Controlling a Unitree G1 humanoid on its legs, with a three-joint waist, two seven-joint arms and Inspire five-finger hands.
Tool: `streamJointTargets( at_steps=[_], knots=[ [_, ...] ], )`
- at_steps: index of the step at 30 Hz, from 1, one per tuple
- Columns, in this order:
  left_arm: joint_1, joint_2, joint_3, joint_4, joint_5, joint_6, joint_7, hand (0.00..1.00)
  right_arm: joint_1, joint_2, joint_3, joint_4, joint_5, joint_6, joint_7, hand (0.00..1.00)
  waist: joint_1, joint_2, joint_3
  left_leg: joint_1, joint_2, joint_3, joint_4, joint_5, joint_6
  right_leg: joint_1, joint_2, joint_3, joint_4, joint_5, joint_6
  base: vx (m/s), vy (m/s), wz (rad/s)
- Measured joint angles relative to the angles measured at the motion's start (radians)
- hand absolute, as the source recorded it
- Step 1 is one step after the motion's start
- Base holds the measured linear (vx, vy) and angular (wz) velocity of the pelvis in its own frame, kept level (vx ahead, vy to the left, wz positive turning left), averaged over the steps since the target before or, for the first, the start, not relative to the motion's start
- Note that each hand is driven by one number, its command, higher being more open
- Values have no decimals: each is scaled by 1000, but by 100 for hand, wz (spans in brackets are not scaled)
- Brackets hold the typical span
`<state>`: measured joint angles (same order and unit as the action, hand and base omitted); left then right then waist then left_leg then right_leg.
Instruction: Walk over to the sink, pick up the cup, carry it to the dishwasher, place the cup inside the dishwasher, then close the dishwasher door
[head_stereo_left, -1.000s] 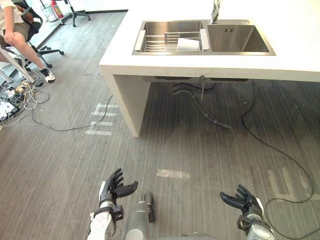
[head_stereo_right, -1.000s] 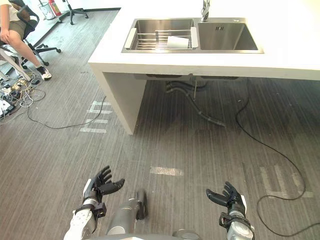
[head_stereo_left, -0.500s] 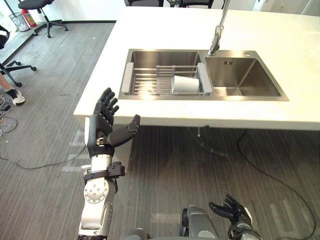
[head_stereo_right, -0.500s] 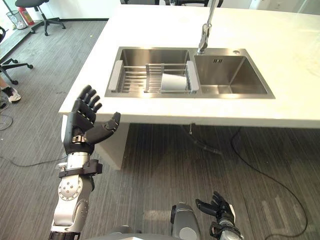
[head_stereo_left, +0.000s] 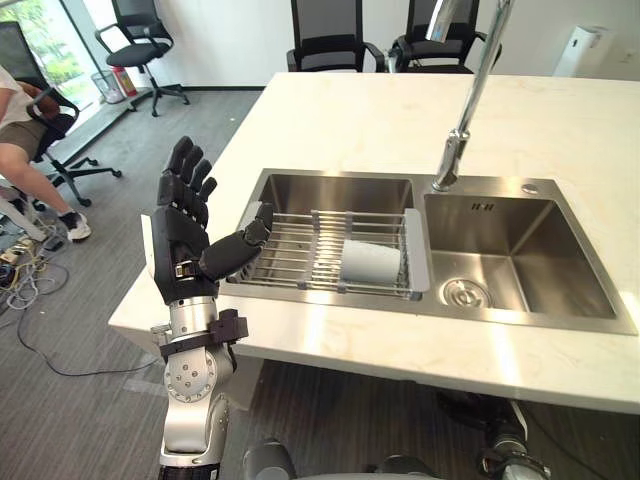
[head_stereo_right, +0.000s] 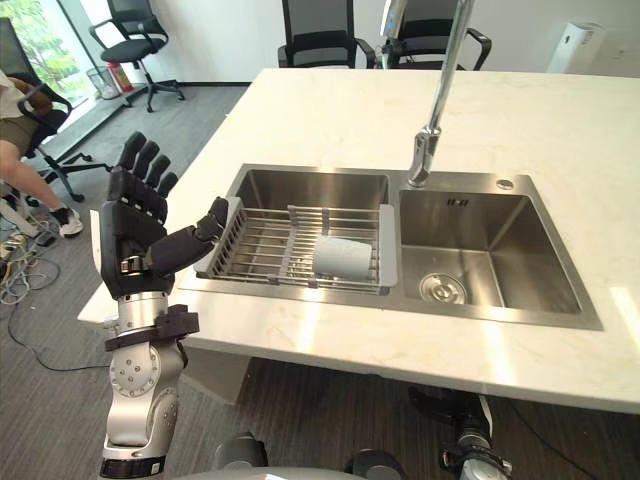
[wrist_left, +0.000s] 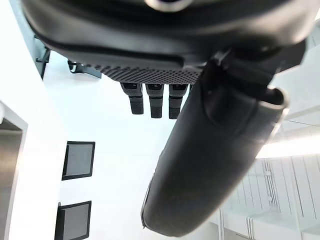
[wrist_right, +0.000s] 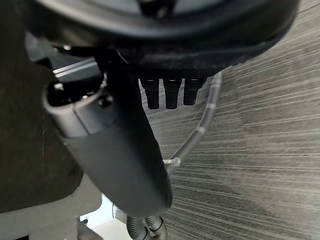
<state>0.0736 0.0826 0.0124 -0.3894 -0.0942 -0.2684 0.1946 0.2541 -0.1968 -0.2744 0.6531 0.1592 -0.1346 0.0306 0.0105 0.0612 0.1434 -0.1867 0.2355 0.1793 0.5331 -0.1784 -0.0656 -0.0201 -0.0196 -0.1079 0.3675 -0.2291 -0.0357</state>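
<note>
A white cup (head_stereo_left: 370, 263) lies on its side on a wire rack (head_stereo_left: 290, 250) across the left basin of the steel sink (head_stereo_left: 520, 270). My left hand (head_stereo_left: 183, 240) is raised beside the counter's left edge, left of the rack and apart from the cup. It is open, with straight fingers (wrist_left: 156, 100) and the thumb pointing toward the rack, and it holds nothing. My right hand (wrist_right: 167, 92) hangs low under the counter's front edge, over the grey floor, open and empty.
The white counter (head_stereo_left: 400, 340) runs across in front of me, with a tall faucet (head_stereo_left: 465, 110) behind the sink. Office chairs (head_stereo_left: 330, 35) stand beyond it. A seated person (head_stereo_left: 15, 130) and floor cables (head_stereo_left: 20, 290) are at the left.
The camera has come closer to the sink and now looks over the counter. My left hand rose from near the floor to counter height. The right hand stayed low.
</note>
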Motion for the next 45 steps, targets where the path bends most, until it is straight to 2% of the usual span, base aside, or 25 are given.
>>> streamJointTargets(
  at_steps=[1, 2, 3, 5, 11, 12, 16, 22, 29, 38, 45],
  knots=[
    [-4, 6, -2, 4, 17, 1, -4, 90, 2, -3, -3, 1, 0, 0, 2, 90, -1, 14, -8, 6, -11, -3, -68, 84, 11, -2, 3, 0, 2, -9, 15, 147, 156, 11],
    [-13, 37, -5, 31, 48, 4, -16, 90, -1, 7, -6, 24, 0, 4, 5, 90, -9, 8, -15, 47, -30, -4, -149, 60, -20, -12, -7, 10, 20, -25, 33, 110, 130, 8],
    [-17, 52, -6, 44, 58, 6, -20, 90, -1, 14, -6, 30, 0, 6, 5, 90, -9, -2, -17, 60, -43, 2, -179, 62, -23, -17, -18, 16, 22, -30, 40, 119, 156, 3],
    [-17, 104, -25, 102, 122, 39, -29, 90, 12, 38, -6, 44, 0, 6, 13, 90, -9, -26, -25, 99, -83, 26, -254, 80, -16, -19, -44, 50, 19, -32, 53, 72, 110, -8],
    [-22, 193, -89, 133, 216, 55, -73, 90, 29, 50, -3, 81, -4, 8, 33, 90, -27, -46, -48, 137, -117, 56, -357, 121, -10, -20, -57, 85, -29, -16, 74, 5, 48, -9],
    [-145, 264, -119, 250, 314, 68, -111, 90, -8, 39, -5, 195, -5, 12, 46, 90, -57, -56, -65, 177, -153, 74, -550, 239, 20, -36, -55, 156, -145, 83, 101, 0, 0, 0],
    [-146, 265, -119, 258, 314, 67, -111, 90, -9, 39, -5, 195, -5, 12, 46, 90, -57, -62, -65, 182, -154, 73, -555, 241, 20, -36, -55, 154, -148, 83, 100, 0, 0, 0],
    [-157, 266, -127, 362, 322, 75, -111, 90, -8, 39, -5, 203, -6, 12, 41, 90, -66, -62, -65, 214, -157, 68, -600, 263, 21, -13, -53, 144, -168, 89, 98, 3, -7, 3],
    [-200, 267, -235, 440, 425, 92, -111, 90, -6, 40, -5, 232, -27, 16, 20, 90, -84, -60, -65, 255, -160, 59, -619, 269, 21, 36, -55, 128, -193, 93, 98, 3, -8, 3],
    [-263, 265, -249, 485, 489, 94, -111, 90, -7, 40, -5, 246, -35, 16, 11, 90, -108, -54, -59, 255, -159, 57, -620, 270, 20, 46, -55, 125, -218, 105, 101, 0, 0, 0],
    [-302, 267, -334, 485, 527, 94, -110, 90, -13, 41, -4, 247, -35, 16, 11, 90, -112, -41, -43, 253, -159, 54, -620, 270, 19, 51, -56, 122, -231, 110, 101, 0, 0, 0]
  ],
)
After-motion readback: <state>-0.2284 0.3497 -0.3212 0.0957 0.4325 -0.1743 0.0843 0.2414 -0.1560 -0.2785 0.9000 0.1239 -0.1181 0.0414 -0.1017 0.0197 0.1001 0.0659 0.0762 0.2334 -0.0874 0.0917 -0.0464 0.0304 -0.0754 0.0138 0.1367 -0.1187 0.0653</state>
